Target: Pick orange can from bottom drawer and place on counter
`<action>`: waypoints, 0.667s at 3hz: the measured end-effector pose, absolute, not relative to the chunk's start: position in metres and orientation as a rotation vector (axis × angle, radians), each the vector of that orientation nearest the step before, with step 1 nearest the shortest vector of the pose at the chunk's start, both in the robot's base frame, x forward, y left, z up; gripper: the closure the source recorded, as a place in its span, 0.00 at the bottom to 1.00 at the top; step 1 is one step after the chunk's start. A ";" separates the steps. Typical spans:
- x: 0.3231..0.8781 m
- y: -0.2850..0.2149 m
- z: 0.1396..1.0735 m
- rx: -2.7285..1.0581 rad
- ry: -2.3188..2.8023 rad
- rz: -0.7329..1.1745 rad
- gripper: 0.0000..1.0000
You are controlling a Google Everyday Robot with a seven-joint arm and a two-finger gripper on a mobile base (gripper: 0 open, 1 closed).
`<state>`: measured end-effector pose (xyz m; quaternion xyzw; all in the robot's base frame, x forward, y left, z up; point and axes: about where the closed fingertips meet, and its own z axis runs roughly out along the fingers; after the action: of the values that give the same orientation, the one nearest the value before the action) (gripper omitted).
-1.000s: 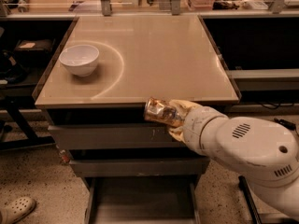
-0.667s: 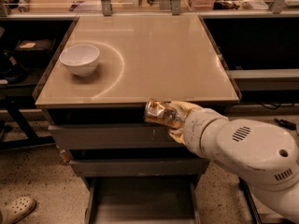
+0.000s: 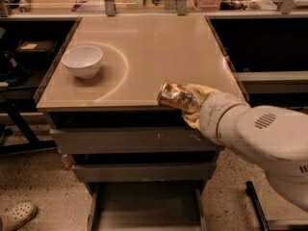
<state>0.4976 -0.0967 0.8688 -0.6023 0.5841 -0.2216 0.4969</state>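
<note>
The pincer (image 3: 190,102) is closed around the orange can (image 3: 172,96), its yellowish fingers (image 3: 201,91) wrapped on the can's right part. The can is held sideways, with its silver end pointing to 9 o'clock. It is over the front rim of the bench (image 3: 163,47), near the 5 o'clock corner; if it touches the top I cannot tell. The thick white arm (image 3: 260,138) goes away from the pincer toward 4 o'clock. A white bowl (image 3: 83,61) stands on the bench at 10 o'clock from the can, well apart, beside a pale arc mark (image 3: 122,73). Below the bench front are two grey drawers (image 3: 130,141). Under them, at 6 o'clock, the bottom drawer (image 3: 144,208) is pulled out.
</note>
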 end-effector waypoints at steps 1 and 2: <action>0.526 -0.117 0.881 -1.425 1.412 -0.576 1.00; 0.558 -0.130 0.881 -1.420 1.406 -0.588 1.00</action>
<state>0.5582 -0.1302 0.8812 -0.5882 0.5827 -0.2438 0.5049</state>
